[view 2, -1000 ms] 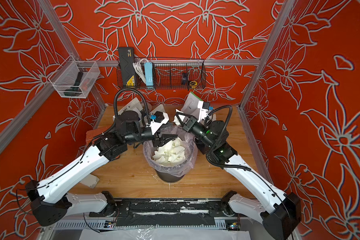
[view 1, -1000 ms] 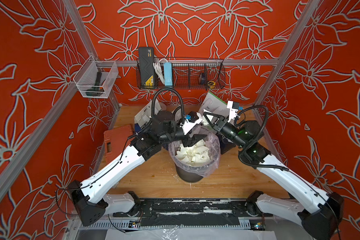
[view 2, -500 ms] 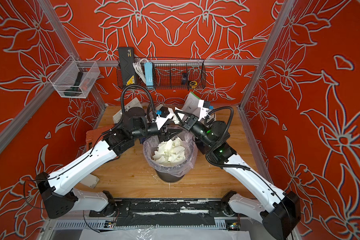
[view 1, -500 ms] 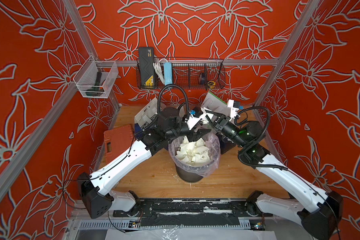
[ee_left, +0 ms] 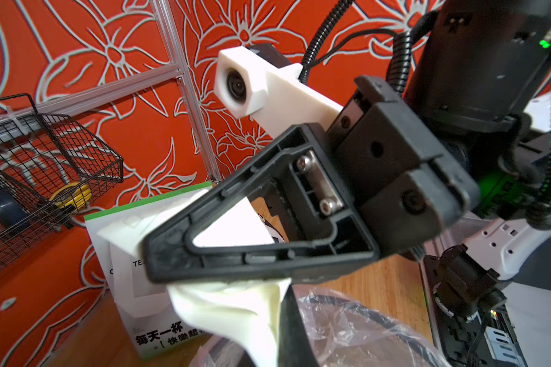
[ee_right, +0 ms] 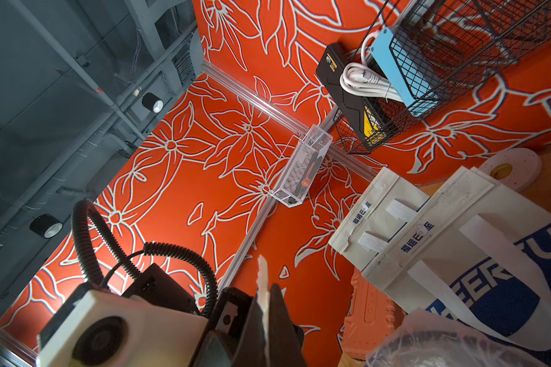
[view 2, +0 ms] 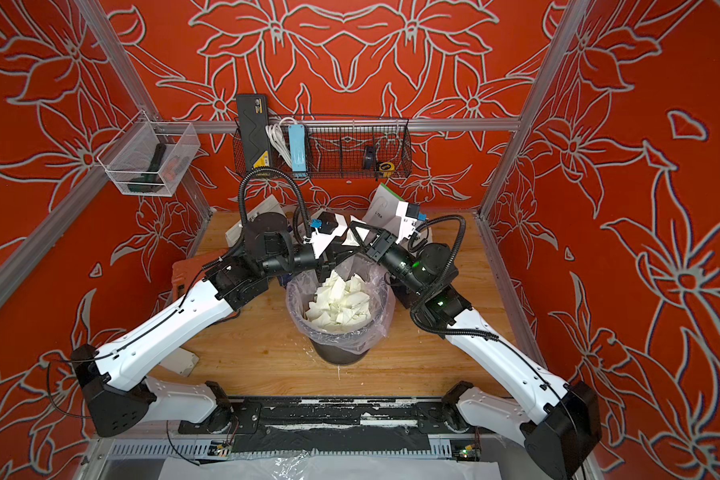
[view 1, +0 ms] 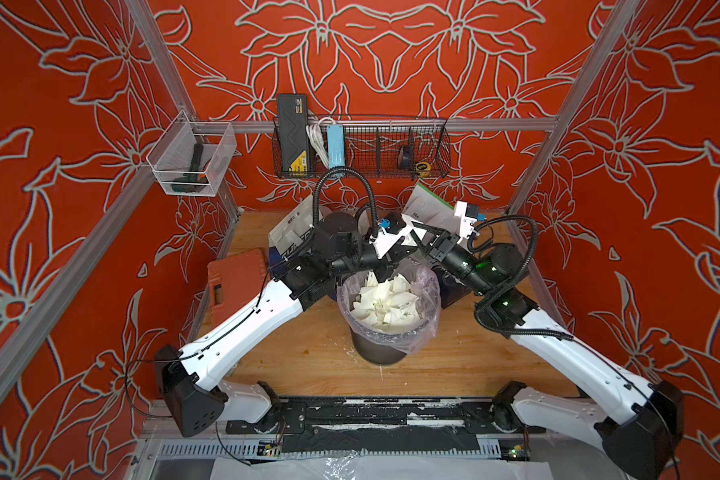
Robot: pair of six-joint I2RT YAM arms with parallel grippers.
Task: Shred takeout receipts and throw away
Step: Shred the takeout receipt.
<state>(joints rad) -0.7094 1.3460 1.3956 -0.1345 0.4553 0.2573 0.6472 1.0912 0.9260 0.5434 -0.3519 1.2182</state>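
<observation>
left hand (view 1: 391, 262) and right hand (view 1: 420, 237) both clamped on one thin receipt (ee_left: 233, 305) above the bin (view 1: 431, 316); light, limp paper, likely tearing best when pinched close together.

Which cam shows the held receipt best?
Left wrist: the receipt spreads broad at the tip of the right hand. Right wrist shows only its thin edge. In both top views it is a small white bit by that hand.

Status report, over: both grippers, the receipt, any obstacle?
Both shut on the receipt: left gripper, right gripper. Held above bin, far edge. Scraps piled inside; nothing between.
</observation>
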